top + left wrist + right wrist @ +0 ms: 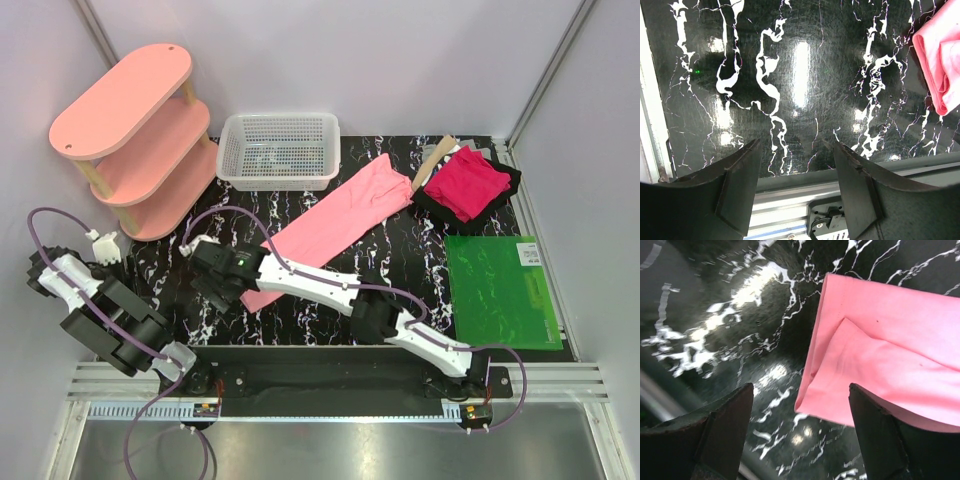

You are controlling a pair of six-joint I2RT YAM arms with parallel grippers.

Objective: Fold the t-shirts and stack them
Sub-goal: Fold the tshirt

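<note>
The salmon-pink t-shirt lies folded into a long strip, running diagonally across the black marbled table. Its near-left corner shows in the right wrist view, and an edge shows in the left wrist view. The magenta-red t-shirt lies crumpled at the back right on a dark cloth. My right gripper reaches across to the strip's near-left end. It hovers open over that corner and holds nothing. My left gripper is open and empty above the table's front-left edge.
A white mesh basket stands at the back centre. A pale-pink oval shelf unit stands at the back left. A glossy green mat lies at the right. A metal rail runs along the table's front edge.
</note>
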